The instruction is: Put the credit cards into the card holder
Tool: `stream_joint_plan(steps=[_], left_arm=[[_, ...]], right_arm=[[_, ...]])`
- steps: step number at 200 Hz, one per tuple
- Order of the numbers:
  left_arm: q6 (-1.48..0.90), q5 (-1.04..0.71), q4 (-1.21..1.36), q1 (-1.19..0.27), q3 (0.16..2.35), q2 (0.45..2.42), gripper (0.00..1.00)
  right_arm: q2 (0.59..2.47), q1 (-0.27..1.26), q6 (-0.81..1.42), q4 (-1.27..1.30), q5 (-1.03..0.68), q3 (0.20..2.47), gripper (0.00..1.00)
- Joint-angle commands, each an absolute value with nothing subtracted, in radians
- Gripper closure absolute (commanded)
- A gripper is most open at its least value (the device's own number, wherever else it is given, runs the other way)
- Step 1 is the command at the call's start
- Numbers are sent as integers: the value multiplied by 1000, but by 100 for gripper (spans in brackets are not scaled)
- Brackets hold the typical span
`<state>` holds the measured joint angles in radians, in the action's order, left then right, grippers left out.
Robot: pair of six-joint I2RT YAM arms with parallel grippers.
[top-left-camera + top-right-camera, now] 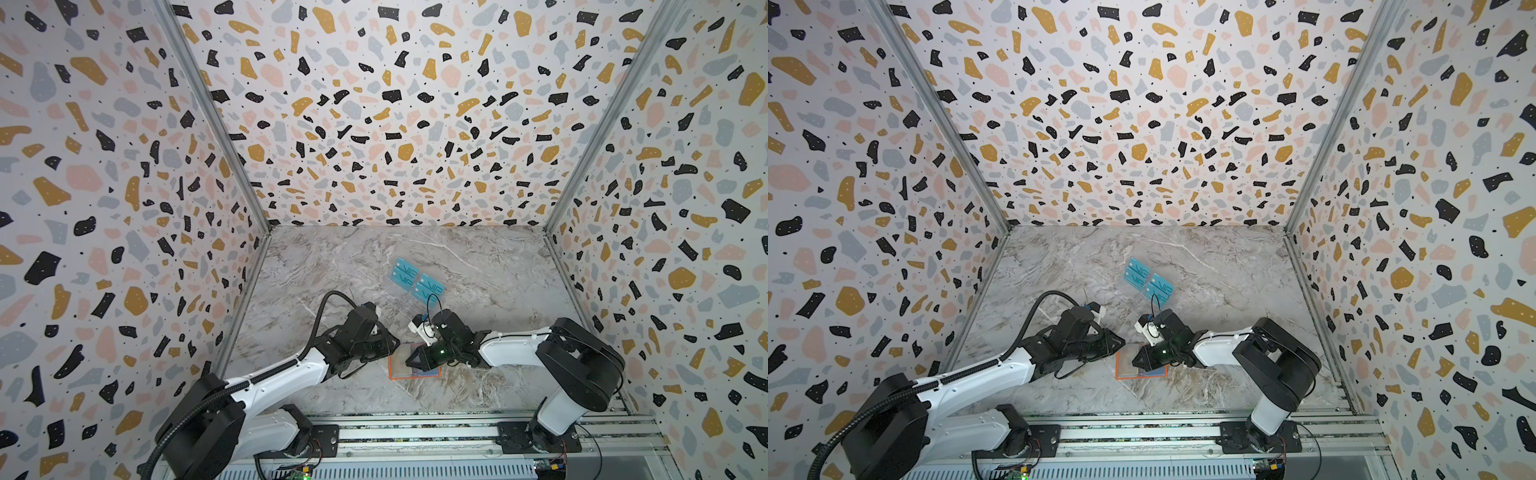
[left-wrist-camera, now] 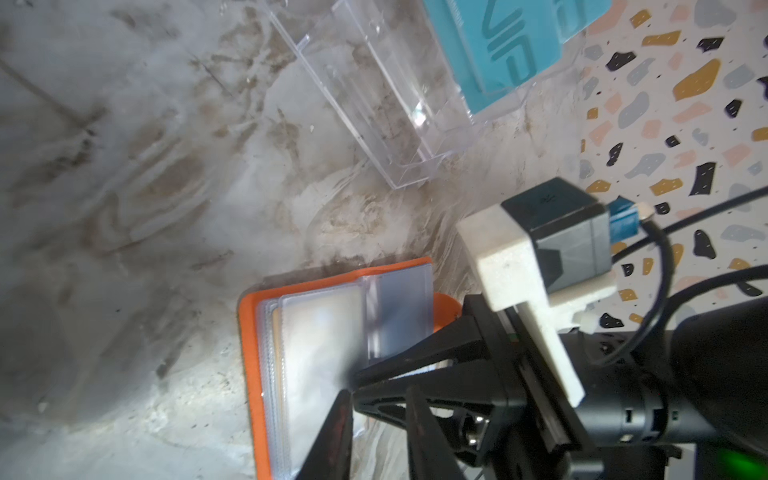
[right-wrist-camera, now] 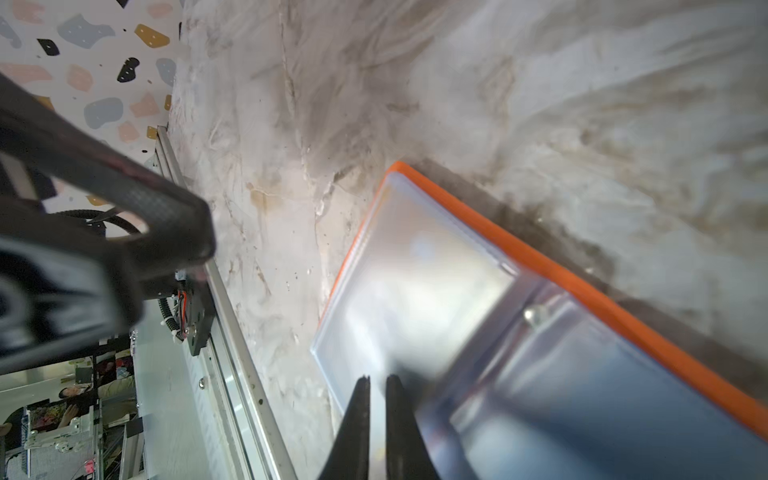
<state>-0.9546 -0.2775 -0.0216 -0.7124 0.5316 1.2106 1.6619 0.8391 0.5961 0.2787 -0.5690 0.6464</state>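
The orange card holder (image 1: 391,370) (image 1: 1118,368) lies open on the marble, its clear sleeves (image 2: 320,340) facing up. One sleeve leaf (image 3: 582,374) stands lifted. My right gripper (image 1: 409,363) (image 3: 376,378) is shut, with its tips on the sleeve page. A pale strip shows between its fingers, and I cannot tell whether it is a card or a sleeve. My left gripper (image 1: 397,345) (image 2: 378,392) hovers at the holder's left edge, its fingers a little apart with nothing seen between them. Teal "VIP" credit cards (image 1: 417,280) (image 1: 1149,279) (image 2: 498,45) stand further back.
The teal cards sit in a transparent acrylic tiered stand (image 2: 374,95) (image 1: 399,303) just behind the two grippers. Patterned walls close in the left, right and back sides. A metal rail (image 1: 415,432) with both arm bases runs along the front edge.
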Motion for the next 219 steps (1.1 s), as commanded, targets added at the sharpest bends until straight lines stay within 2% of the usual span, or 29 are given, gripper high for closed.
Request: stream_joint_plan(steps=[1,112,150,187,219], left_arm=[[-956,-322,35,-709,501,1246,82],[-921,-324,90,-717,463,1398,86],[-898,-329,81,-716,456,1420,85],[-899,-328,83,-716,443,1416,85],[-900,-323,79,-716,445,1408,85]], right_arm=[[1663,851,598,289,-550,684,88],[1669,851,605,264,-536,723,88],[1621,793,462,32,-512,905,87],[1630,676,284,-194,-453,1104,85],[1668,582,190,-278,-367,1215,78]])
